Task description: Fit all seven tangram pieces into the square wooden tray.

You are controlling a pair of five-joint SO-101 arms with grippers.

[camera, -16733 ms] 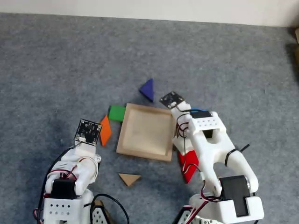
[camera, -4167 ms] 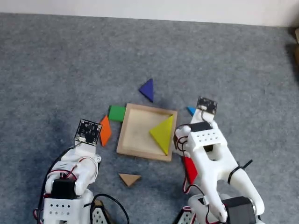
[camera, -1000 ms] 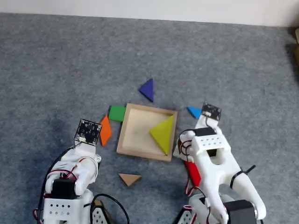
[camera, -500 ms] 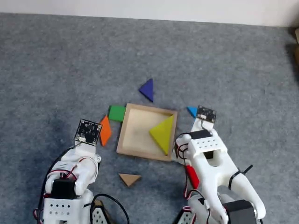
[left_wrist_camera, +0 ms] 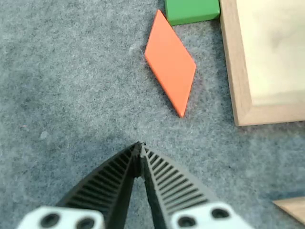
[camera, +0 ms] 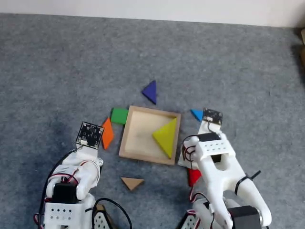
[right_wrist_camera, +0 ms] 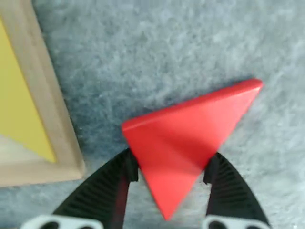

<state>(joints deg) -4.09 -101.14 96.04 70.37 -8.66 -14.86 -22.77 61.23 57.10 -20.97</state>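
The square wooden tray holds a yellow triangle against its right side. My right gripper is shut on the red triangle, one finger on each side, just off the tray corner. From above, the red triangle peeks out beneath the right arm. My left gripper is shut and holds nothing, on the carpet a little short of the orange parallelogram. Around the tray lie a green square, a purple triangle, a blue triangle and a wooden triangle.
Everything lies on grey carpet, wide and bare at the back and to both sides. The left arm stands left of the tray, close to the orange parallelogram. A pale wall strip runs along the far edge.
Since the earliest frame the yellow triangle has come to lie in the tray. In the last second the right arm shifted slightly to the right over the red triangle. The left arm has stayed still.
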